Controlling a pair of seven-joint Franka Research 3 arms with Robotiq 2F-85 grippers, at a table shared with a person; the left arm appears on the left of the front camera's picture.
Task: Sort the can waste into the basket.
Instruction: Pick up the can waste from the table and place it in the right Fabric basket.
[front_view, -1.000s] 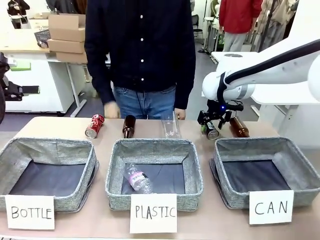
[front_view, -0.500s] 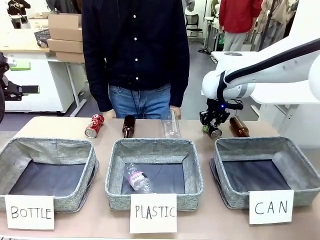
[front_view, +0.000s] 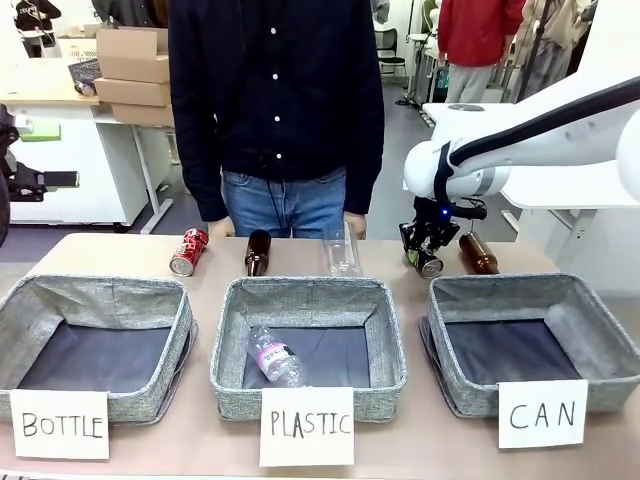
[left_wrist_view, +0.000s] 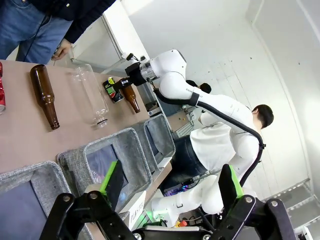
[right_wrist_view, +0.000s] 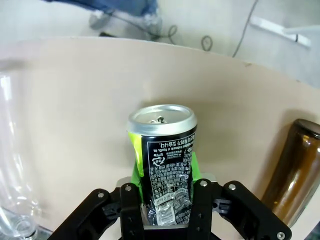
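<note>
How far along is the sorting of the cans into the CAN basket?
Nothing is done yet: the CAN basket holds no can. In hand: the right gripper is shut on the black can, at the far side of the table behind that basket. Left: move this can into the basket, then fetch the red can, which lies on the table behind the BOTTLE basket.

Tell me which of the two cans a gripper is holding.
The black can with yellow-green marks, clamped in the shut right gripper. The red can lies untouched on the table, far to the robot's left.
</note>
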